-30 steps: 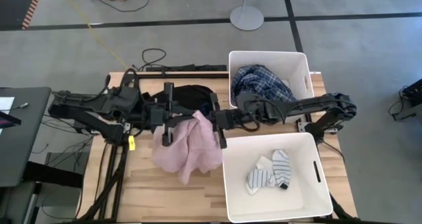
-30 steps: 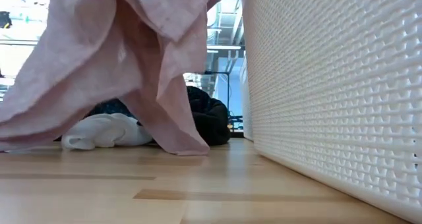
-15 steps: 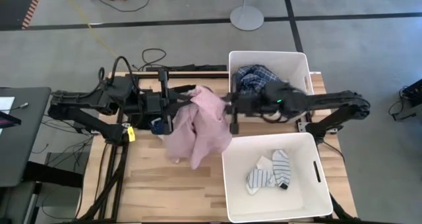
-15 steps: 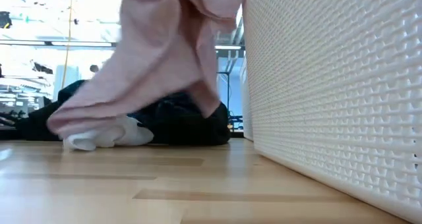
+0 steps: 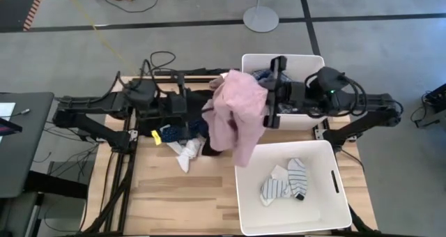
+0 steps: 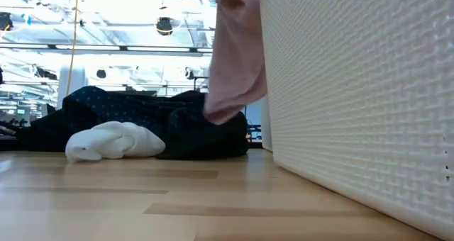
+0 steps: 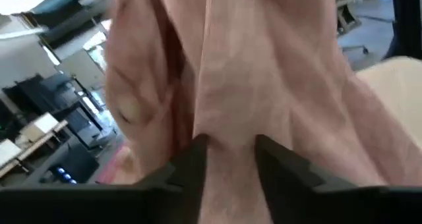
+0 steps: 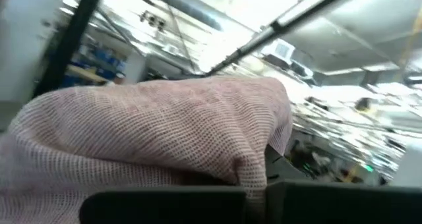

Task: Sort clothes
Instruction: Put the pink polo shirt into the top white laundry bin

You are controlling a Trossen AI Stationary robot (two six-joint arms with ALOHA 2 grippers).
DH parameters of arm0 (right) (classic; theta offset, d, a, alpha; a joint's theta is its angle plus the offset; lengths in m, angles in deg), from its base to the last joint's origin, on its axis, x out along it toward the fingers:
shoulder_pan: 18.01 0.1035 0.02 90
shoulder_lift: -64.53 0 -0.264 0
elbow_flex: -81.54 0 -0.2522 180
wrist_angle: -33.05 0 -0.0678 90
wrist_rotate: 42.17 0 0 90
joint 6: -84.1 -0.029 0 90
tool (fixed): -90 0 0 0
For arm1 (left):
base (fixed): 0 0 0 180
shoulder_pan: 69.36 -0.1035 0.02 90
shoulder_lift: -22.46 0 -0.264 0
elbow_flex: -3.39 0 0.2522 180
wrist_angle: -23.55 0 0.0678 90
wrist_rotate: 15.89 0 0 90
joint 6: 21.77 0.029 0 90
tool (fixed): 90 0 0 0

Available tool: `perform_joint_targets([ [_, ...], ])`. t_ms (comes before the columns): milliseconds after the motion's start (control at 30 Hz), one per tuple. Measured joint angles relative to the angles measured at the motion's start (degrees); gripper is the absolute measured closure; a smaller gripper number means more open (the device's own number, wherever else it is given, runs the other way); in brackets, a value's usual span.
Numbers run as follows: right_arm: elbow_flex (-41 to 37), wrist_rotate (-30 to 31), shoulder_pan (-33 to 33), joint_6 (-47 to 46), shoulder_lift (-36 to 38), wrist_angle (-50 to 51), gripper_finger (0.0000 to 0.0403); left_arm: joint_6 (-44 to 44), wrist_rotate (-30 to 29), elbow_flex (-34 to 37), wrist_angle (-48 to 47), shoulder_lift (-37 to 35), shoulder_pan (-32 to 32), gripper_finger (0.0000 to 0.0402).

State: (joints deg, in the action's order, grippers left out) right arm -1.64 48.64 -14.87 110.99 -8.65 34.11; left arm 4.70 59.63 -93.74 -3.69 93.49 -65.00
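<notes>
The pink garment (image 5: 237, 115) hangs between my two grippers, over the gap beside the far white bin (image 5: 317, 66). In the low view its lower end (image 6: 234, 71) is clear of the table. My right gripper (image 5: 273, 94) is shut on its right side, at the bin's left rim. My left gripper (image 5: 198, 108) is at its left edge, with cloth between its fingers (image 7: 227, 165). A black garment (image 5: 198, 96), a navy dotted one (image 5: 182, 130) and a white sock (image 5: 187, 153) lie on the table below. The plaid shirt (image 5: 259, 75) lies in the far bin. My left gripper is opening, with the pink garment's left edge (image 7: 227, 128) still between its two fingers, coming level from the table's left. The cloth hangs in folds above and below the fingers. My right gripper holds the garment's upper right part (image 8: 198, 118). The cloth drapes over the fingers and hides the contact. The garment hangs below, lifted clear.
The near white bin (image 5: 334, 202) holds white and striped socks (image 5: 286, 181). Its perforated wall (image 6: 355, 92) fills the right of the low view. A yellow tag (image 5: 157, 134) lies by the navy garment. Bare wood (image 5: 181, 195) lies at the table's near left.
My right gripper has gone up and toward the table's far right, carrying the pink garment. It has been lifted clear of the table and now hangs beside the far bin. The navy garment and the white sock that it covered now show.
</notes>
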Motion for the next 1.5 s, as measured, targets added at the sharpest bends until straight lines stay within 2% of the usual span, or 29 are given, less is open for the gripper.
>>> perform_joint_targets([
  [300,5.88,-0.92,1.74,1.68,-0.89,5.18,0.0403,-6.58,2.94,0.0,-4.02,5.64,0.02,0.0113],
  [433,7.37,-0.91,2.12,1.95,-0.96,7.02,0.0403,-8.58,4.91,0.0,-5.31,8.84,0.02,0.0067],
  [600,8.97,-0.92,2.51,2.52,-1.13,8.33,0.0403,-10.76,9.99,0.0,-4.71,13.26,0.02,0.0054],
  [933,9.56,-0.89,3.02,2.97,-1.06,10.53,0.0403,-11.4,6.53,0.02,-0.39,21.63,0.02,0.0055],
  [1033,9.56,-0.89,3.26,3.05,-1.06,10.74,0.0403,-11.27,6.43,0.02,-0.25,23.24,0.02,0.0076],
  [1133,9.56,-0.89,3.25,3.13,-1.06,10.82,0.0403,-10.6,6.39,0.02,-0.48,23.84,0.05,0.0133],
  [1200,9.56,-0.89,3.25,3.13,-1.04,11.23,0.0403,-9.83,6.49,0.04,-0.46,23.79,0.24,0.0194],
  [1333,9.56,-0.87,3.23,3.12,-1.02,12.61,0.0403,-6.5,7.36,0.09,-0.53,23.17,0.96,0.0351],
  [1367,9.56,-0.86,3.23,3.13,-1.02,13.03,0.0403,-5.77,7.95,0.09,-0.22,23.01,1.05,0.0375],
  [1500,9.58,0.69,3.23,3.1,-0.93,14.78,0.0403,-4.59,8.19,0.04,0.93,20.81,1.09,0.0397],
])
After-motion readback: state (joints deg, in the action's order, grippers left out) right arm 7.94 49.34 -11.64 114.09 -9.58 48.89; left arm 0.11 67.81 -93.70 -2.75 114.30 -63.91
